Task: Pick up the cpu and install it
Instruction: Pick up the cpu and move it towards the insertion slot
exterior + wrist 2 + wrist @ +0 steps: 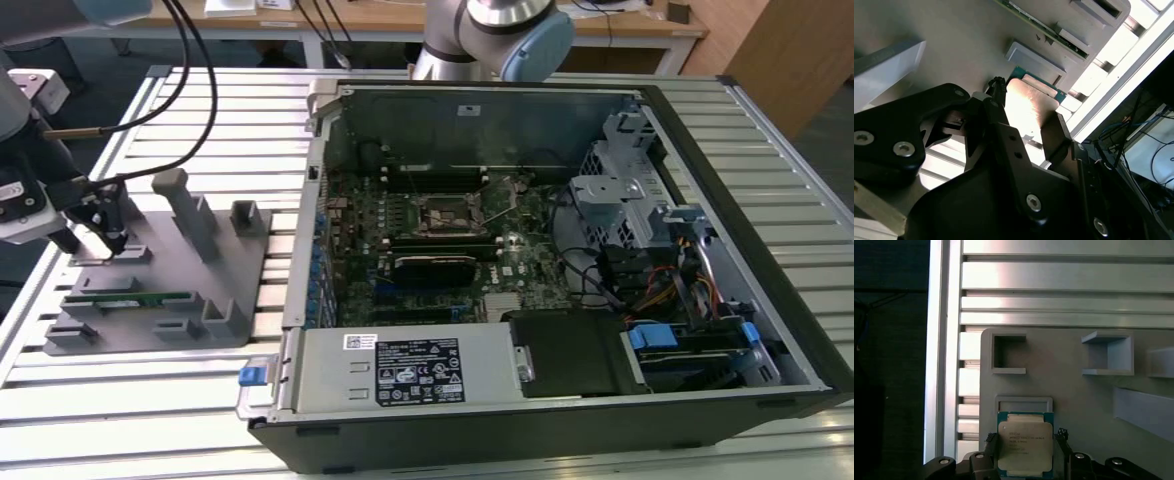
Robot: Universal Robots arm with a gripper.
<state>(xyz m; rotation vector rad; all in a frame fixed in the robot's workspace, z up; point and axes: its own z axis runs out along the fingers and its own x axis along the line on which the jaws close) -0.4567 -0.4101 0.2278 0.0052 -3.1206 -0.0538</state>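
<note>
Above the grey plastic plate (1069, 390), one silver-topped square cpu (1025, 447), partly cropped, is held within the black gripper (1024, 436).

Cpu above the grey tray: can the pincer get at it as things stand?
Yes. In the first wrist view the pincer already holds the cpu above the grey tray, and nothing lies between them.

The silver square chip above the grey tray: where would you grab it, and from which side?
Take the flat square silver-topped cpu by two opposite thin edges, coming down from above. It lies flat in the gripper above the grey plastic tray, so its broad top offers nothing to pinch.
</note>
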